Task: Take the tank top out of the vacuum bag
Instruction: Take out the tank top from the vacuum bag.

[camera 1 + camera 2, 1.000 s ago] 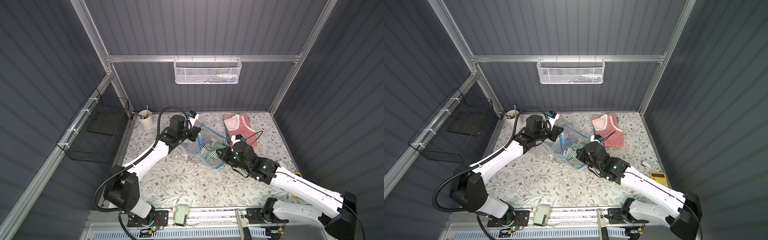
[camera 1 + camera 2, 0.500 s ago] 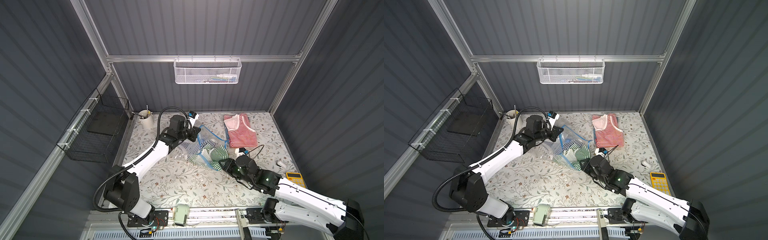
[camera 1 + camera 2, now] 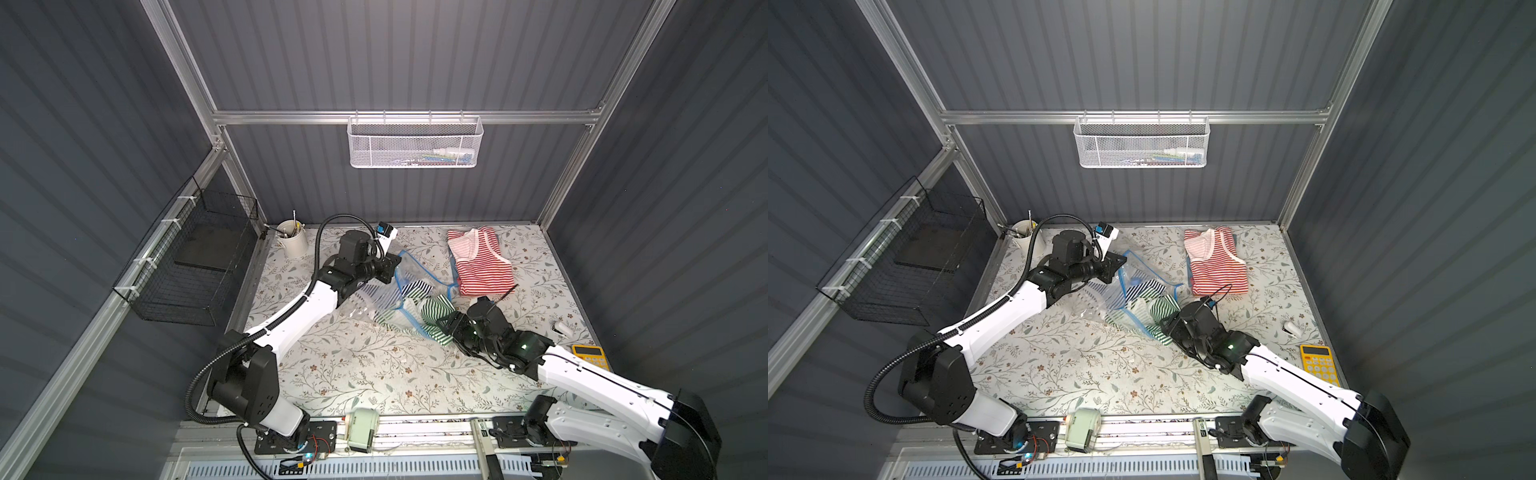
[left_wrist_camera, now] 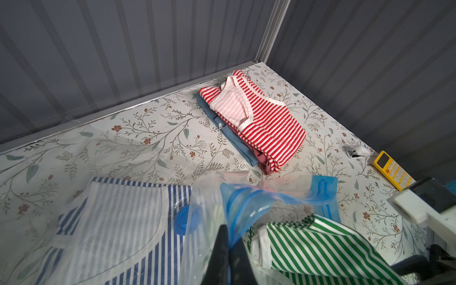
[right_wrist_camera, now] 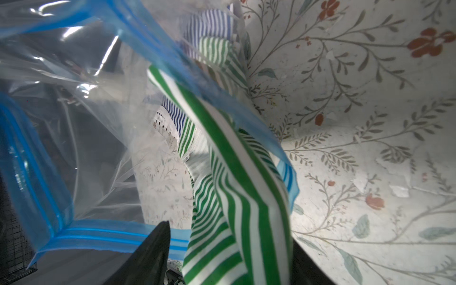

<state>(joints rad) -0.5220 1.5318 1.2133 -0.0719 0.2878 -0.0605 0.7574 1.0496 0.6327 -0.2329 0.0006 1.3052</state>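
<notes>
The clear vacuum bag [image 3: 405,276] [image 3: 1133,276] lies crumpled mid-table, its blue zip strip [image 4: 249,202] forming an open mouth. My left gripper [image 3: 394,266] [image 4: 228,238] is shut on that strip and holds the mouth up. A green-and-white striped tank top [image 3: 434,313] [image 3: 1160,311] [image 5: 237,192] hangs halfway out of the mouth. My right gripper [image 3: 446,326] [image 5: 230,237] stands open around its free end, the cloth draped loosely between the jaws. A blue-striped top [image 4: 118,209] and the blue valve cap [image 4: 182,218] show through the plastic.
A folded pile with a red-striped top [image 3: 482,266] lies at the back right. A yellow calculator [image 3: 592,356] and a small white object [image 3: 561,329] sit near the right wall. A white cup [image 3: 293,241] stands back left. A black wire basket [image 3: 195,266] hangs on the left wall.
My right gripper drew back toward the table's front, dragging the green striped top partly out of the bag, and its jaws have spread apart. The left gripper kept its hold.
</notes>
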